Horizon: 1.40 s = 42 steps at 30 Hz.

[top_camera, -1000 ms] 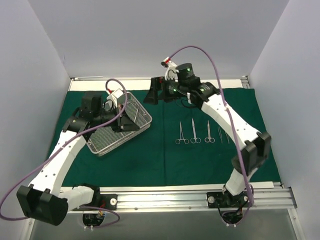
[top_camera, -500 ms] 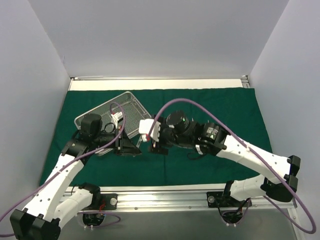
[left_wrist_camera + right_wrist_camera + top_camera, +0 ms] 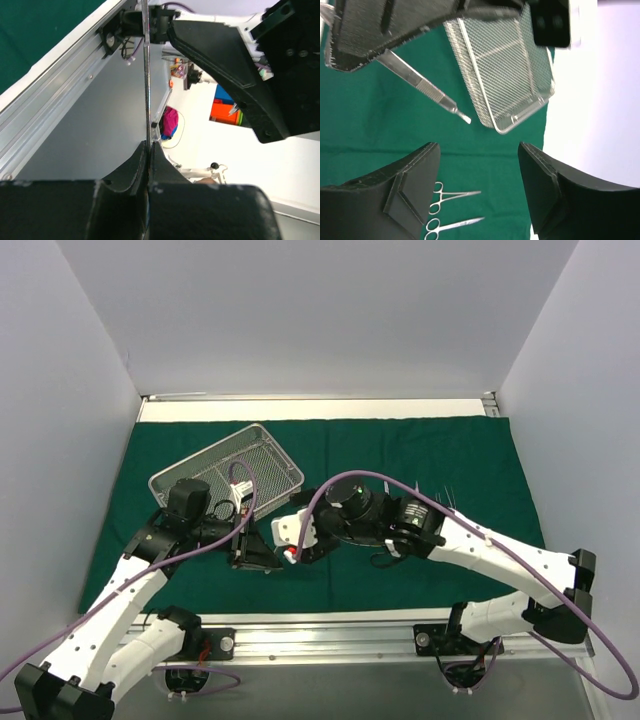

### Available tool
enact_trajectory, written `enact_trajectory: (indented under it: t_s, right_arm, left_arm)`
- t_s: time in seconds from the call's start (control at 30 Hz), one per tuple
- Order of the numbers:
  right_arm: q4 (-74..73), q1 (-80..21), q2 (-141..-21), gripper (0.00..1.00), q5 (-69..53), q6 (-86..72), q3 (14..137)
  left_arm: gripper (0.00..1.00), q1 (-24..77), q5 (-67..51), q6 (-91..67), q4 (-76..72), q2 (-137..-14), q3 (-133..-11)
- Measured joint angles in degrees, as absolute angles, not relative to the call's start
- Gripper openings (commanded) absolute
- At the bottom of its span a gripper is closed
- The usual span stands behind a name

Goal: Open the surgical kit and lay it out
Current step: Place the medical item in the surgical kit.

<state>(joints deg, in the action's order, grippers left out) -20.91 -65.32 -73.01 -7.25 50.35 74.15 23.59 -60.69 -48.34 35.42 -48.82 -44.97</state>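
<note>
The dark green cloth (image 3: 420,450) lies spread flat over the table. The silver wire-mesh tray (image 3: 225,465) sits on it at the back left and also shows in the right wrist view (image 3: 505,65). My left gripper (image 3: 265,555) is shut on a slender flat steel instrument (image 3: 422,85), seen edge-on between its fingers in the left wrist view (image 3: 146,75). It holds the instrument above the cloth near the front centre. My right gripper (image 3: 477,147) is open and empty, facing the left gripper tip to tip (image 3: 305,548). Two ring-handled instruments (image 3: 455,192) lie on the cloth below it.
The right arm (image 3: 480,545) crosses the right half of the cloth and hides most of the laid-out instruments in the top view. The aluminium rail (image 3: 340,625) runs along the front edge. White walls close in the left, back and right sides.
The left gripper has left the tray and come to the front centre with an instrument. The right arm has swung from the back to meet it. The tray still lies in the same place.
</note>
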Motion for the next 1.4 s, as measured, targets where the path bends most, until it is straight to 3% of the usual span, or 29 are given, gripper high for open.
enact_trajectory:
  t_s: [0.4,0.9,1.07,1.1,1.17,1.2,1.23,1.27,1.37,1.4]
  right_arm:
    - [-25.7,-71.4,-78.1,0.53,-13.6,54.3,78.6]
    - [-25.5,-74.7,-82.7,0.42,-11.6,55.8,78.6]
    - [-24.9,-75.0,-84.3,0.24,-10.3,56.9,78.6]
    - [-25.2,-75.1,-84.6,0.12,-10.1,57.1,78.6]
    - [-27.5,-75.2,-84.8,0.00,-10.0,57.9,78.6]
    - [-28.1,-75.5,-84.8,0.00,-9.6,57.9,78.6]
    - [-28.3,-75.7,-84.9,0.00,-9.5,57.8,78.6]
    - [-28.2,-75.8,-84.9,0.00,-9.4,57.6,78.6]
    - [-26.4,-75.7,-84.9,0.00,-8.2,56.0,78.6]
    - [-26.2,-75.3,-84.9,0.00,-7.6,55.2,78.6]
  left_arm:
    - [0.02,24.5,-60.1,-43.5,43.4,-48.8,-46.8]
    - [0.02,26.5,-59.8,-41.6,45.6,-48.9,-46.9]
    - [0.02,27.3,-59.4,-41.0,46.5,-49.3,-46.9]
    - [0.02,27.3,-59.0,-40.8,46.7,-49.5,-46.9]
    - [0.02,27.2,-58.2,-40.6,47.8,-49.7,-47.2]
    - [0.05,27.2,-57.9,-40.4,48.1,-49.8,-47.2]
    - [0.22,27.4,-57.7,-40.2,48.6,-49.8,-47.4]
    - [0.31,27.4,-57.4,-39.9,49.0,-49.9,-47.6]
    - [0.59,27.4,-55.9,-39.2,50.0,-50.5,-49.7]
    - [0.62,27.3,-55.0,-38.6,50.7,-51.0,-50.8]
